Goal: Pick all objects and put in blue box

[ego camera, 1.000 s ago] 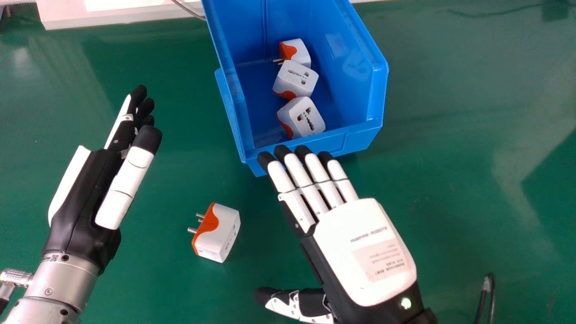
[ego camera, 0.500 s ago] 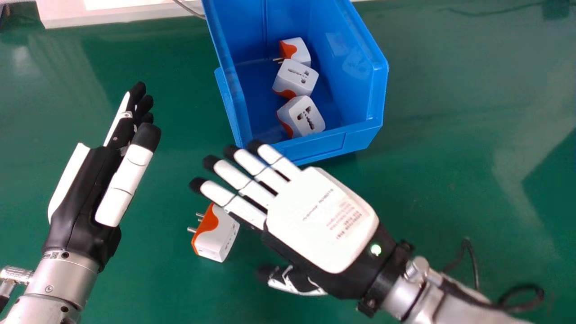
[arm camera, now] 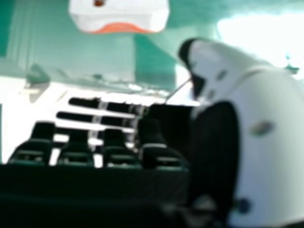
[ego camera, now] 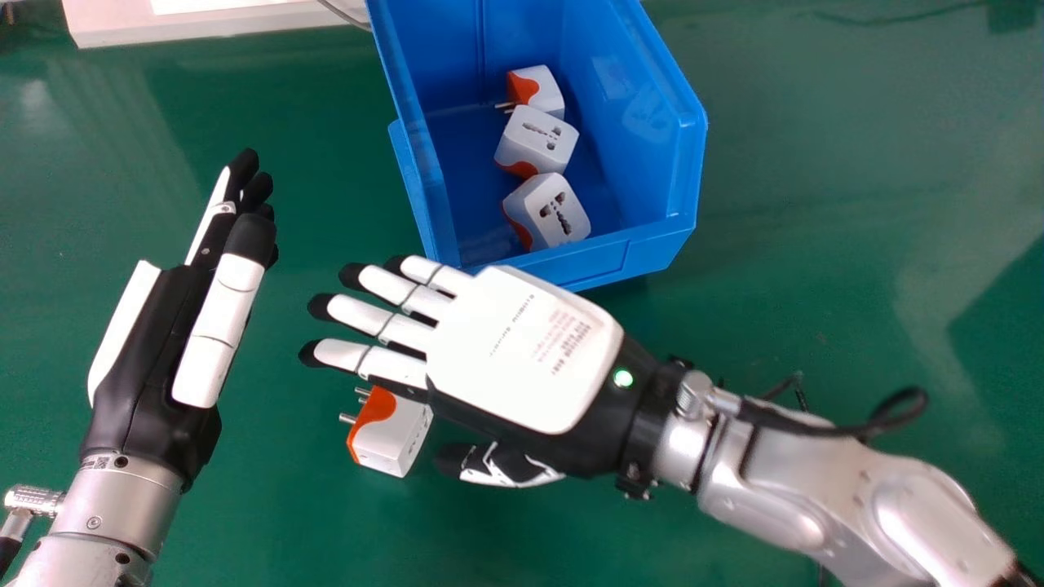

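Note:
My right hand (ego camera: 522,350) is open above the table, its straight fingers pointing left in the head view, its thumb lower down. Partly under its near edge lies a white and orange plug adapter (ego camera: 391,436) on the table, pins to the left. The right hand view shows that adapter (arm camera: 121,16) beyond my right hand (arm camera: 218,71). Three similar adapters, a far one (ego camera: 542,90), a middle one (ego camera: 537,140) and a near one (ego camera: 548,212), lie inside the blue box (ego camera: 595,265). My left hand (ego camera: 155,350) stands open at the left, holding nothing.
Green table surface (ego camera: 816,244) stretches to the right of the box. A white object (ego camera: 204,23) lies along the far left edge, with a thin cable (ego camera: 342,15) beside the box. A black cable (ego camera: 889,408) hangs along my right forearm.
My right hand has swung left and turned, its fingers now pointing left over the far side of the loose adapter. My left hand has barely moved, its thumb tilting slightly. The adapters stay where they were.

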Motion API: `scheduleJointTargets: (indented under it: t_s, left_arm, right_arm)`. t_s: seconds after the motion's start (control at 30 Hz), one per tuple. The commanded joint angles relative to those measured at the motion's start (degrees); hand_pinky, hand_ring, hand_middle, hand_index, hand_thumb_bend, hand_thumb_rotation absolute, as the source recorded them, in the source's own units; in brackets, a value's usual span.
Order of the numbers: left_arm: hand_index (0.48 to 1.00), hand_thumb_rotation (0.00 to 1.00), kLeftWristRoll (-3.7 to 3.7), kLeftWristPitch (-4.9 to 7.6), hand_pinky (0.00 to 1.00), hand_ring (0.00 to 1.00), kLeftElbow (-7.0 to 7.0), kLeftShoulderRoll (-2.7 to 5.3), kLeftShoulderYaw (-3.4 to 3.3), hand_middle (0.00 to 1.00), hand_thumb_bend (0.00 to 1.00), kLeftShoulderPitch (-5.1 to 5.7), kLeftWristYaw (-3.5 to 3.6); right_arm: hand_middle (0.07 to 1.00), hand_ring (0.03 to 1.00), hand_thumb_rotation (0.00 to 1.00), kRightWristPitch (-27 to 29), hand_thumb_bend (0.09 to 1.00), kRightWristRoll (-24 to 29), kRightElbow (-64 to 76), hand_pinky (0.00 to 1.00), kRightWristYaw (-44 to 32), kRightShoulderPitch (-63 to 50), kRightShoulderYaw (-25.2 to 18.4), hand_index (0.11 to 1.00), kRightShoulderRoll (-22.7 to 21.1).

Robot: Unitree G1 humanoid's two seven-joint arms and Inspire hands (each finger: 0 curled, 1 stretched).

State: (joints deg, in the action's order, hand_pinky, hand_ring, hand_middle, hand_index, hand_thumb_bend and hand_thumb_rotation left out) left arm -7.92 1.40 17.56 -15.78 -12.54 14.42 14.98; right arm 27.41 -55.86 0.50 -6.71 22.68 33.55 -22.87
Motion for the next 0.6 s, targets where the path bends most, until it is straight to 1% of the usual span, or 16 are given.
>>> scheduleJointTargets:
  t_s: [0.0, 0.1, 0.3, 0.4, 0.57]
  left_arm:
    - [1.0, 1.0, -0.06, 0.0, 0.97, 1.0, 1.75, 0.15, 0.11, 1.0, 0.8, -0.14, -0.27]
    - [1.0, 1.0, 0.08, -0.17, 0.97, 1.0, 2.0, -0.03, 0.23, 1.0, 0.79, -0.16, -0.34]
    - [1.0, 1.0, 0.43, -0.77, 0.97, 1.0, 2.7, -0.28, 0.41, 1.0, 0.79, -0.28, -0.45]
    - [1.0, 1.0, 0.45, -0.77, 0.97, 1.0, 2.81, -0.38, 0.45, 1.0, 0.79, -0.31, -0.35]
    - [1.0, 1.0, 0.42, -0.66, 0.97, 1.0, 2.6, -0.46, 0.48, 1.0, 0.79, -0.46, -0.25]
  right_arm:
    - [0.961, 0.974, 0.0, 0.96, 0.232, 1.87, -0.44, 0.89, -1.67, 3.01, 0.2, 0.892, 1.03]
    - [0.96, 0.972, 0.0, 1.21, 0.262, 2.24, -1.7, 0.88, -3.95, 4.92, 0.7, 0.887, 1.75]
    - [0.949, 0.968, 0.0, 1.37, 0.283, 3.21, -3.21, 0.87, -8.02, 7.07, 1.3, 0.871, 2.38]
    - [0.945, 0.964, 0.0, 1.06, 0.298, 4.53, -4.41, 0.85, -11.21, 8.36, 1.75, 0.865, 3.13]
    - [0.944, 0.954, 0.0, 0.38, 0.352, 6.7, -7.01, 0.82, -16.79, 11.56, 2.53, 0.865, 4.74]
